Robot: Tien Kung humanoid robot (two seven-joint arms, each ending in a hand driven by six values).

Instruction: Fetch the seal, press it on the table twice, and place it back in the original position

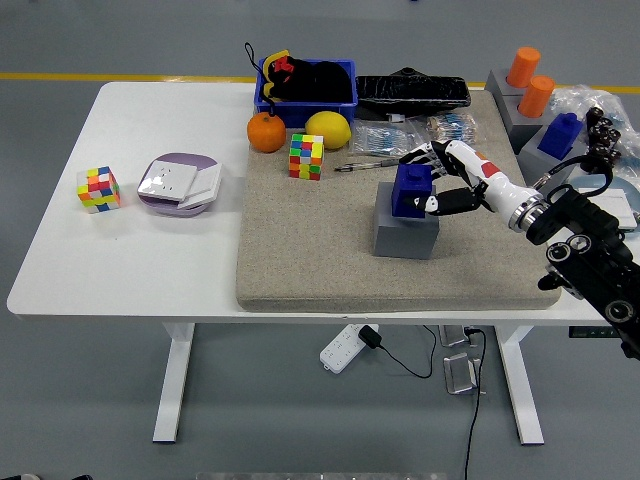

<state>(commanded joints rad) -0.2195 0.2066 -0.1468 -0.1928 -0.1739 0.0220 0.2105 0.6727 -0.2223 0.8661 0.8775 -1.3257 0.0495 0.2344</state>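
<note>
Resting in its grey block holder [405,228] on the beige felt mat [300,262], the blue square-topped seal [411,190] looks returned — only letting go seems left. One white-fingered right hand [440,183] pinches it. Two colourful puzzle cubes [306,156] show — plus two orange-capped stamps [526,66] behind.

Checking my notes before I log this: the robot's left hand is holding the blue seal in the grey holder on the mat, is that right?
Not quite. In the head view it is the right hand, coming in from the picture's right, whose fingers close around the blue seal. The seal does sit in the grey holder on the mat. The left hand is not in view.
</note>
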